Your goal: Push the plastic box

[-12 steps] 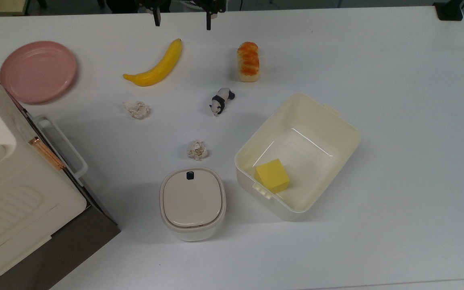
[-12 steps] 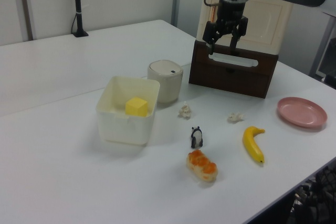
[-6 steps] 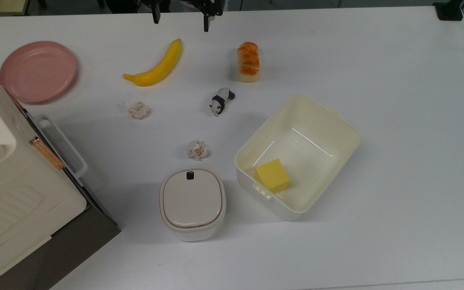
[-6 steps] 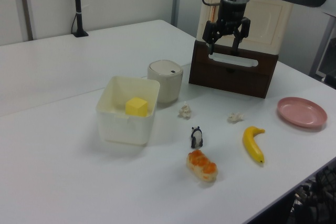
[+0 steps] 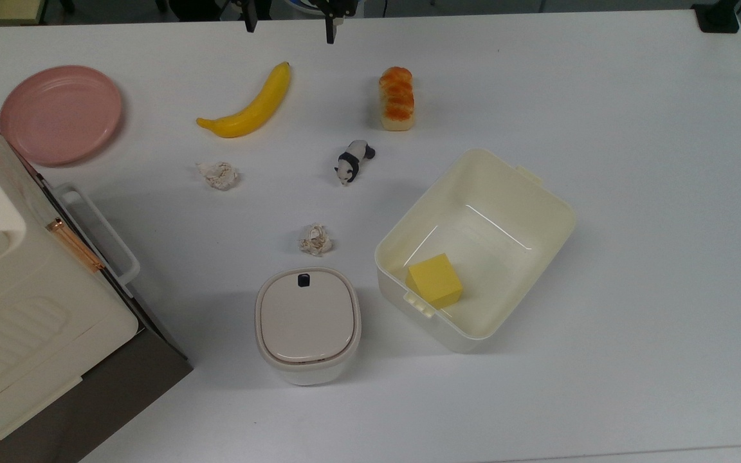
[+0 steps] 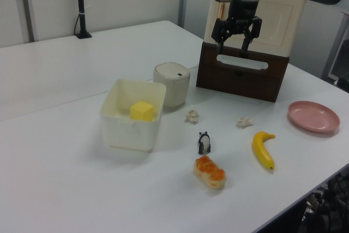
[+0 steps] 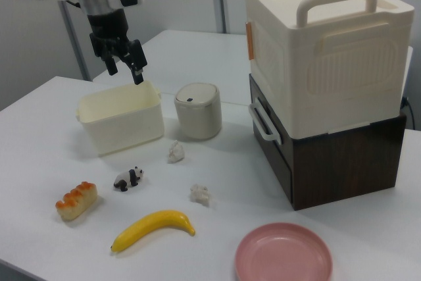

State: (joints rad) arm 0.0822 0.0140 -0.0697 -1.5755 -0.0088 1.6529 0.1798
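Two paper wads (image 5: 218, 175) (image 5: 315, 239); one each: plastic box (image 5: 525, 193), banana (image 5: 251, 105), panda (image 5: 352, 161), plate (image 5: 60, 113), bread (image 5: 396, 98).

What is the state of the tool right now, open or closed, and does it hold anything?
Black two-finger tool: open, holding nothing, up in the air and apart from the large cream-white rectangular plastic box.

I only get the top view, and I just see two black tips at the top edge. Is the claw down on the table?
Observer: No. In the left view the claw hangs high above the white table, touching nothing.
Operator: What's the big thing at my left edge?
Observer: The right view shows a big cream plastic case with an arched handle on top, standing on a dark brown wooden box.
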